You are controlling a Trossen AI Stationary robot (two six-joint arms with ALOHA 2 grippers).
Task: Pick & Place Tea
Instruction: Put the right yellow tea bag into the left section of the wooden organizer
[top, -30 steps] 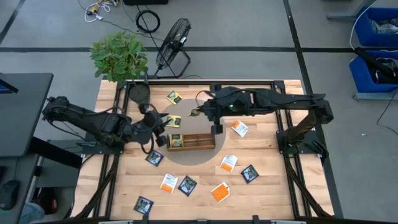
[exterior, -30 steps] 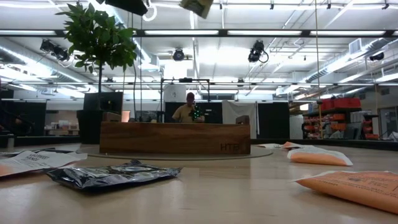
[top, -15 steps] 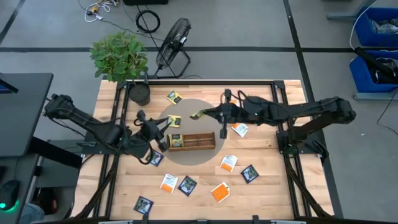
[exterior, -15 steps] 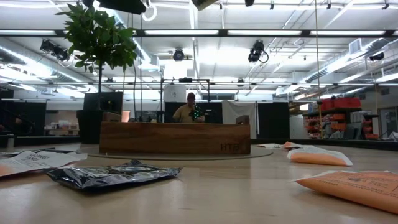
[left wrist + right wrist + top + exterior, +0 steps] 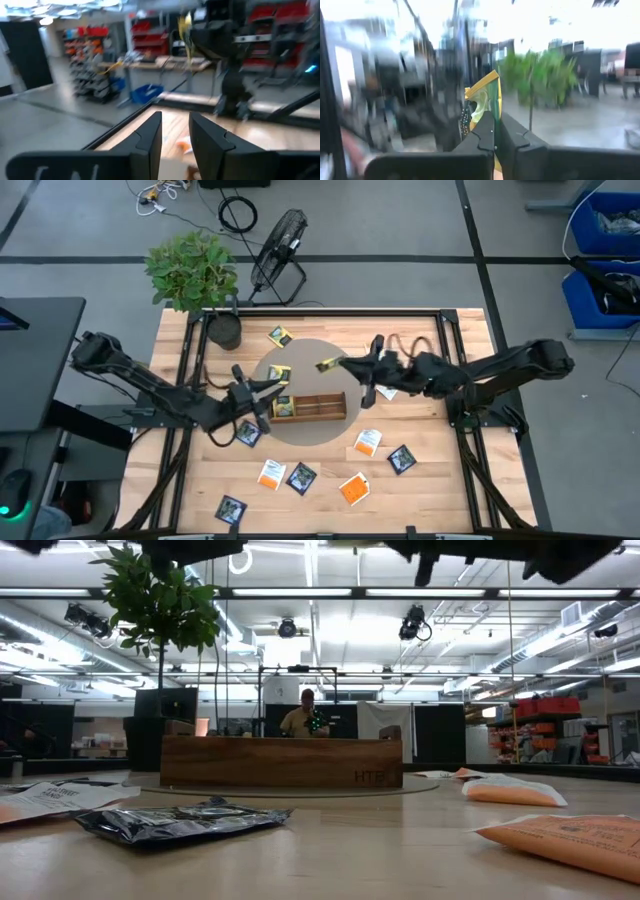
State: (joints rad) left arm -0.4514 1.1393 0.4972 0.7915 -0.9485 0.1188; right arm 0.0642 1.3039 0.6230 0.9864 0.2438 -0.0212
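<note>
My right gripper point(image 5: 345, 364) point(image 5: 496, 120) hangs above the far side of the round grey mat point(image 5: 330, 430), shut on a yellow-green tea sachet point(image 5: 327, 365). My left gripper point(image 5: 266, 394) point(image 5: 175, 125) hovers at the left end of the wooden tray point(image 5: 310, 407) point(image 5: 280, 762). It points level, with a narrow gap between its fingers and nothing in it. Another yellow-green sachet point(image 5: 280, 375) lies flat on the mat just beyond it. One more point(image 5: 283, 408) sits in the tray's left compartment. My right gripper pinches the sachet by one edge point(image 5: 487, 112) between its two fingers. The fingers come about level from the table's right. The rest of the sachet point(image 5: 485, 95) sticks out past the fingertips toward the table's left, in the air above the mat.
Orange sachets point(image 5: 385, 388) point(image 5: 367, 442) point(image 5: 271, 473) point(image 5: 353, 488) and navy ones point(image 5: 248, 433) point(image 5: 301, 477) point(image 5: 401, 459) lie scattered over the near half of the table. A yellow-green one point(image 5: 280, 337) and a potted plant point(image 5: 192, 270) are at the far left.
My right gripper has come down and drawn back a little toward the table's right edge, rolling its wrist and keeping the sachet. My left gripper has sunk and reached toward the tray's left end, turning level. The sachets on the table have stayed put.
</note>
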